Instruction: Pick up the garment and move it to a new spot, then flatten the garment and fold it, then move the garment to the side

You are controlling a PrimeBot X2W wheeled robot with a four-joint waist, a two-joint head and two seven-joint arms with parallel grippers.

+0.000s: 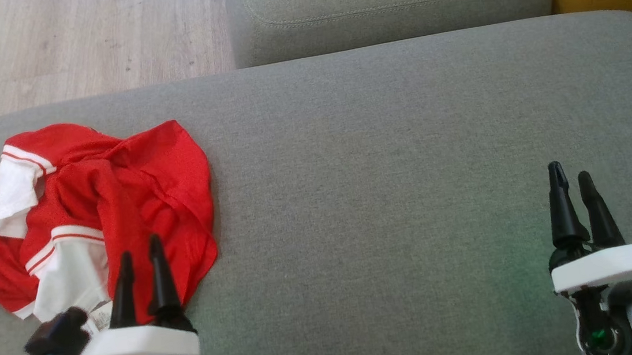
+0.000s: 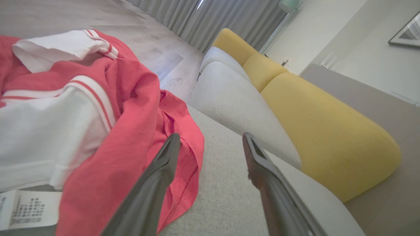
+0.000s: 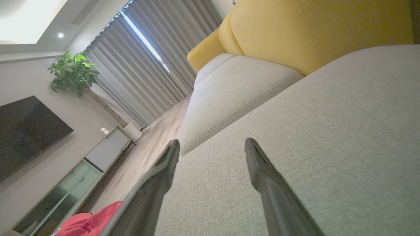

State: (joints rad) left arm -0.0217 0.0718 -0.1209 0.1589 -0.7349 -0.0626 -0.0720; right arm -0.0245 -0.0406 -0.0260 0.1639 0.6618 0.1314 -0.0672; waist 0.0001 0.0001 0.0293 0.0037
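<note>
Two grippers, both with fingers spread wide and nothing in them, so I'd say we're at the very first bit: grabbing the garment. Head view first, using the grey cushion [image 1: 378, 165] as my reference. The garment [image 1: 93, 216], a red jersey-type thing with white striped sleeves, lies in a crumpled heap at the cushion's left end. The left gripper [image 1: 139, 247] sits at the cushion's near edge with its fingertips over the heap's near hem; can't tell from here if it touches the cloth. The right gripper [image 1: 569, 170] hovers by the cushion's near edge toward its right end, well apart from the heap, over bare cushion. Left wrist view: one finger lines up over the red hem and the other over bare cushion, with a white care label [image 2: 26, 209] lying flat on the cushion near its front edge. Right wrist view: open fingers over plain cushion, and a scrap of red at the cushion's far left. My take for a clean pick: shift the left gripper further over the heap so both fingers straddle a thick red ridge, not the thin hem or the label. Press down into the cushion before closing, then lift straight up so nothing drags. The cushion's bare middle looks like the obvious new spot.
</note>
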